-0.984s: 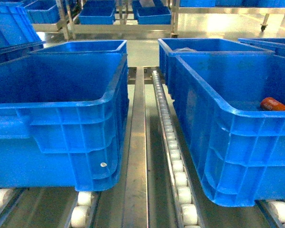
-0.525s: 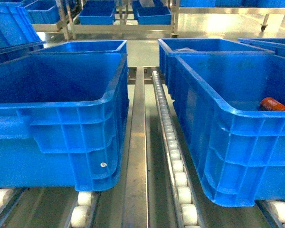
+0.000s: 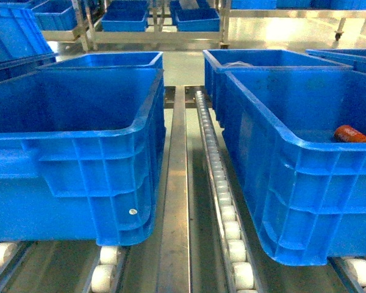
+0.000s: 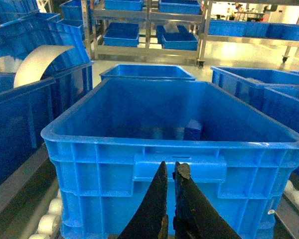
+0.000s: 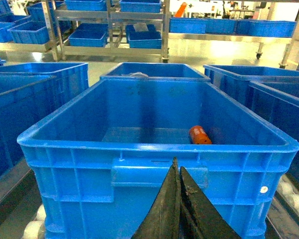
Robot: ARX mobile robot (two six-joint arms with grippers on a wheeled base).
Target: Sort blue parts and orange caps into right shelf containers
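Both claws, left [image 4: 169, 172] and right [image 5: 178, 169], closed and empty before near-identical bins: 1 orange cap [image 5: 200, 135] lower right, a mix-up looms.

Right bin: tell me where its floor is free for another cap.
In the right bin, the orange cap lies at the far right of the floor. The floor left of it, across to the left wall, looks bare. The near strip behind the front rim is hidden. The right claw is shut, outside the front wall.

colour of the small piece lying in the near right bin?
Orange: the orange cap lies on the floor of the bin. Clearest in the right wrist view.
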